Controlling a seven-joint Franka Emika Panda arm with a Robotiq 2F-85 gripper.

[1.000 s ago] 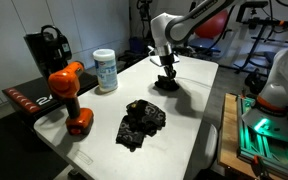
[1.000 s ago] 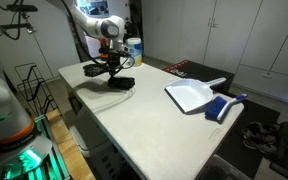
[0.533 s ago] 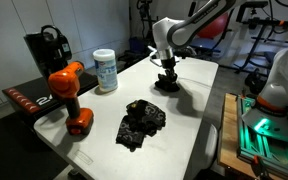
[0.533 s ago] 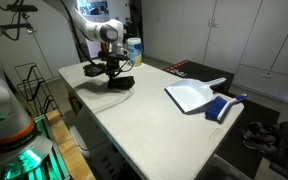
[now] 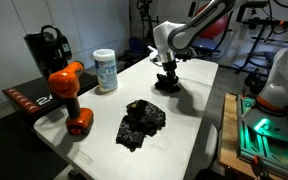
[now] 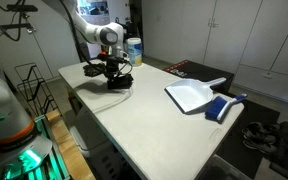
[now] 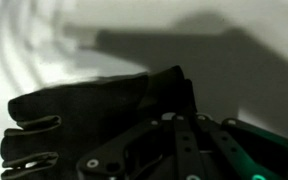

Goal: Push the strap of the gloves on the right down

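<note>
Two black gloves lie on the white table [image 5: 189,110]. One glove [image 5: 142,122] is crumpled near the front; it also shows in an exterior view [image 6: 92,70]. The other glove [image 5: 168,84] [image 6: 121,83] lies further back, directly under my gripper [image 5: 167,72] [image 6: 114,72]. The gripper points down and its fingers look shut, with the tips pinching part of this glove. In the wrist view the glove [image 7: 74,115] fills the left and centre. A raised flap, the strap [image 7: 179,85], stands just beyond the dark fingers [image 7: 179,140]. The fingertips themselves are hard to make out.
An orange drill [image 5: 69,95], a white wipes canister [image 5: 105,70] and a black appliance [image 5: 46,48] stand along one table edge. A white dustpan [image 6: 192,96] with a blue brush [image 6: 227,103] lies at the opposite end. My own base [image 5: 274,90] stands beside the table.
The gripper has shifted very slightly over the far glove and stays closed on it. Nothing else has moved.
</note>
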